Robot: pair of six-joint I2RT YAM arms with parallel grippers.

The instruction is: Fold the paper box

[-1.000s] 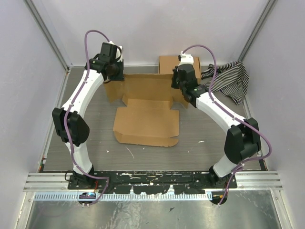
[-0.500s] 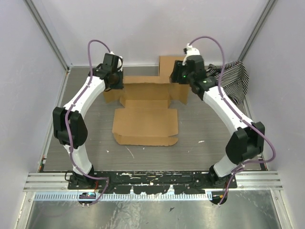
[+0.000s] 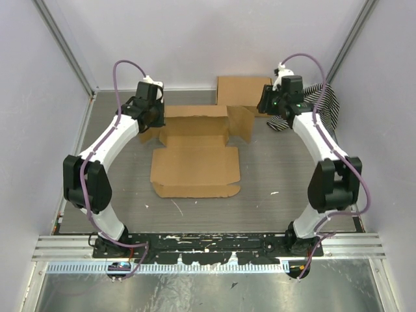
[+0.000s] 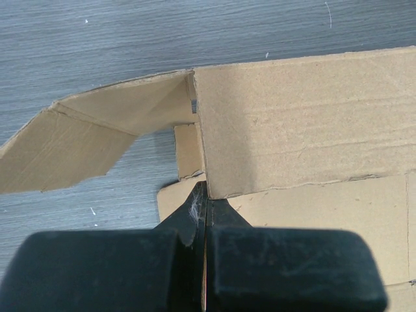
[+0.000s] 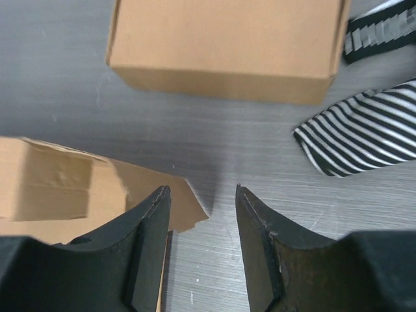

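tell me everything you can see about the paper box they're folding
The paper box is plain brown corrugated cardboard, die-cut with flaps and tabs, and only partly folded. Its large near panel lies flat on the grey table. The rear panel looks raised, with side flaps bent out at both ends. The left gripper has its jaws shut on the rear panel's left corner. The right gripper, jaws open, hangs by the right flap without gripping it.

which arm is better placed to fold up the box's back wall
Left: the left pincer is shut on the paper box at its raised wall; the right pincer is open beside a flap, gripping nothing.
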